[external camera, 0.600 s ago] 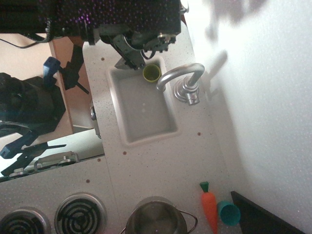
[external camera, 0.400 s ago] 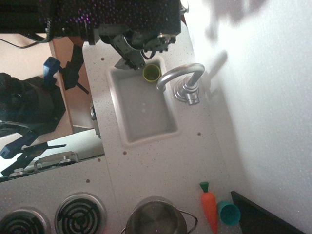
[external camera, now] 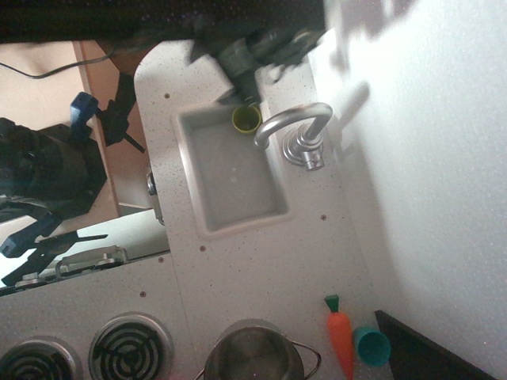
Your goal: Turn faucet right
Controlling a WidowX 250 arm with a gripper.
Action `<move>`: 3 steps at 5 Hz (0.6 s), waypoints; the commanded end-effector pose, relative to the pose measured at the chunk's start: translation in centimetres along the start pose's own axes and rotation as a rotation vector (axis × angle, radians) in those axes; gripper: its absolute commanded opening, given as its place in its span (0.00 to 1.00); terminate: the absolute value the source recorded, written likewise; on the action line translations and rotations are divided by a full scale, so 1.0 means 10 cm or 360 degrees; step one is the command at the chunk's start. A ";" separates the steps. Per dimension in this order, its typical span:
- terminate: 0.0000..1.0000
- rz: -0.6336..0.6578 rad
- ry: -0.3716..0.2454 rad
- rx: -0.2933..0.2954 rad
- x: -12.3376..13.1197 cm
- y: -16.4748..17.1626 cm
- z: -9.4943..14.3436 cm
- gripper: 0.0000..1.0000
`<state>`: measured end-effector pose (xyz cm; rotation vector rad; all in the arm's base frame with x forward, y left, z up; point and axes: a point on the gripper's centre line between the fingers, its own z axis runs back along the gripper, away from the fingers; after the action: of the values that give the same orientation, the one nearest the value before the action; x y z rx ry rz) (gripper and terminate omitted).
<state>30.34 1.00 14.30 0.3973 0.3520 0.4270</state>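
Observation:
The faucet (external camera: 297,127) is a shiny silver gooseneck tap on a round base at the right rim of the white sink (external camera: 202,214). Its spout curves left and ends over the sink's upper right part. My gripper (external camera: 242,75) hangs from the dark arm at the top edge, above the sink's far corner and up-left of the faucet, apart from it. It is motion-blurred, so I cannot tell how its fingers stand. A small yellow-green cup (external camera: 246,118) sits in the sink's top right corner, just below the gripper.
A steel pot (external camera: 253,354) stands at the bottom edge beside stove burners (external camera: 128,347). A toy carrot (external camera: 340,335) and a teal cup (external camera: 371,346) lie at the bottom right. A white wall runs along the right side. Dark equipment sits past the counter's left edge.
My gripper has shifted right and up, from over the sink's top left corner to above the yellow-green cup, nearer the faucet. The faucet has not moved.

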 end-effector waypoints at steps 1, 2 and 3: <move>0.00 -0.0035 -0.0022 0.0074 0.21 -0.32 -0.11 1.00; 0.00 -0.0223 -0.0130 -0.0344 -0.11 -0.48 0.00 1.00; 0.00 -0.0357 -0.0399 -0.0801 -0.49 -0.58 0.36 1.00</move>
<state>29.67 -8.10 15.43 -0.1354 -0.0193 0.2442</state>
